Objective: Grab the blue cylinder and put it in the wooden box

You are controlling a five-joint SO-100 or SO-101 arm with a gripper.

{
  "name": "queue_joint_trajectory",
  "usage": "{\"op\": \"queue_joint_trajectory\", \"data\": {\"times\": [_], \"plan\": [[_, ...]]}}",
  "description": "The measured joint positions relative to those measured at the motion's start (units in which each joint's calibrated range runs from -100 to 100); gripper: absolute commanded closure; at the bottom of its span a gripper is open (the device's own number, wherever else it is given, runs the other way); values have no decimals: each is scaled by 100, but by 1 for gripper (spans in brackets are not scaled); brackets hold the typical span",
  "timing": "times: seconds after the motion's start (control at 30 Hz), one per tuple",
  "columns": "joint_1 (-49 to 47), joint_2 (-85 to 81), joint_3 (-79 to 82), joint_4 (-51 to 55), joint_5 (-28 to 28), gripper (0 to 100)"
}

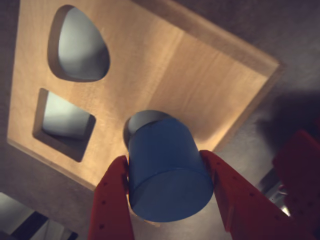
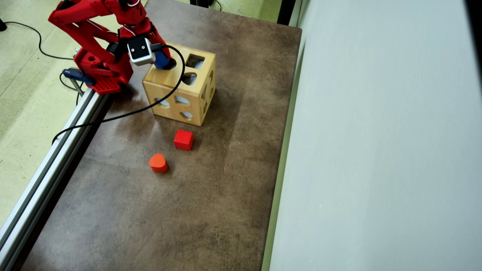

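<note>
Blue cylinder handling at this stage depends first on the large brown table top [image 2: 211,195], which carries everything. On it stands the light-wood cube box with shape cut-outs [image 2: 165,84], near the red arm's base. The red articulated arm [image 2: 88,22] is folded over the box from the upper left of the overhead view, with its wrist camera housing [image 2: 140,51] above the box's top face. The red two-finger gripper [image 1: 172,200] is closed around the small dark-blue solid cylinder [image 1: 167,170], one finger on each curved side. In the wrist view the cylinder hangs over the round hole [image 1: 142,120] in the box's top face, its far end at the rim; whether it has entered cannot be told. It appears tilted relative to the hole.

Recommended procedure, as a judgement:
- Bring the cylinder's axis square to the top face before descending
- Centre its end on the round hole, not the square hole [image 1: 65,122] or rounded one [image 1: 80,45]
- Release only once the end is inside the rim

The red cube [image 2: 183,139] and orange rounded-triangle block [image 2: 158,163] lie apart on the table, clear of the work
</note>
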Motion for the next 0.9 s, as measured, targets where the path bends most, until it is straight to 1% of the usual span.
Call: {"op": "queue_joint_trajectory", "data": {"times": [0.13, 0.73, 0.83, 0.9], "plan": [[-86, 0, 9, -48, -88, 99], [-72, 0, 9, -81, -98, 99], [-72, 0, 9, -81, -98, 95], [-72, 0, 9, -81, -98, 90]]}}
